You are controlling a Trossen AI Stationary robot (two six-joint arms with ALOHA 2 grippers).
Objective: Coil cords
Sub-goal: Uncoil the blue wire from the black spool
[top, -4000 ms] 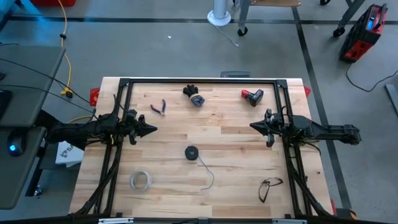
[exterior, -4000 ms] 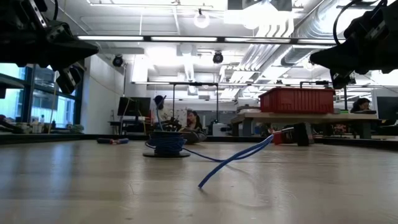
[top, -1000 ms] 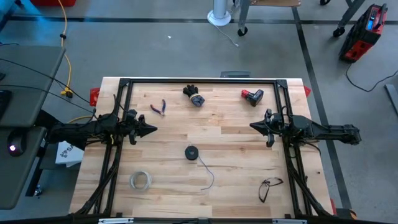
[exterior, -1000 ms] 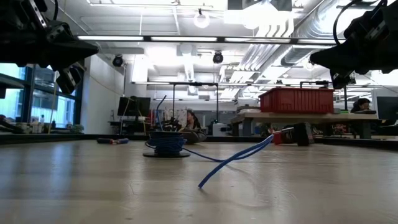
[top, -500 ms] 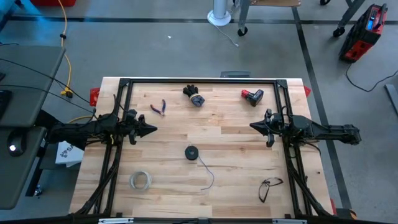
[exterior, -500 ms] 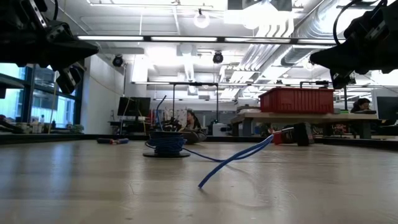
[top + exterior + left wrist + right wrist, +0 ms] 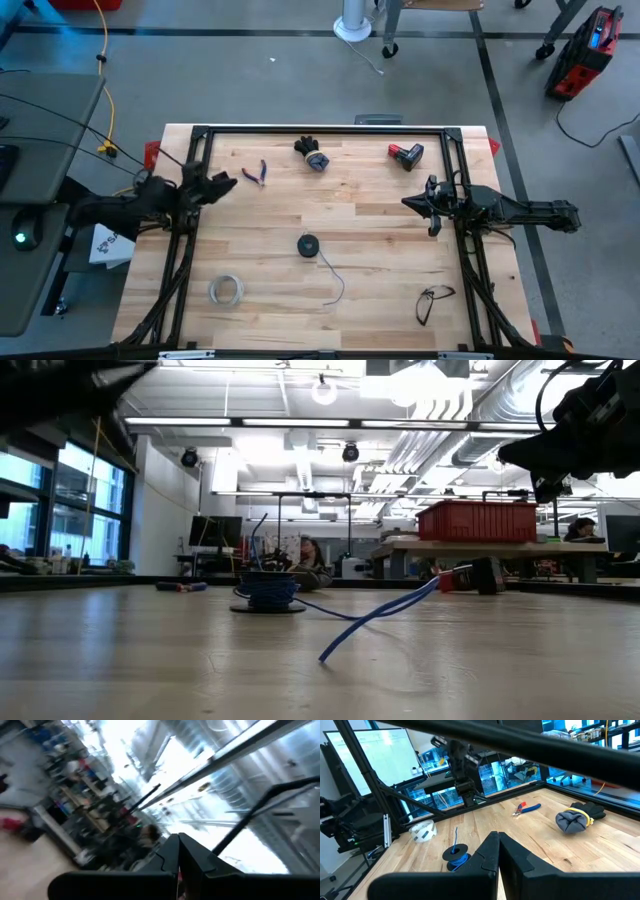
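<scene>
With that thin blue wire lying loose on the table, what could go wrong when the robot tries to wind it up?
The wire is very thin and arches up off the table, so shut fingers may slip off it. The spool stands free and looks light; a tug on the wire might drag or tip it. The left gripper moves high above the table, well clear of the pliers. The right gripper waits apart.

A grey concrete floor (image 7: 300, 80) surrounds the table, crossed by dark lines. Beyond, tall windows (image 7: 85, 510) line one wall under bright ceiling lamps (image 7: 323, 390) and exposed ducts (image 7: 440, 435). A red bin (image 7: 477, 520) sits on a workbench (a person seems seated near it, though it's indistinct).
</scene>
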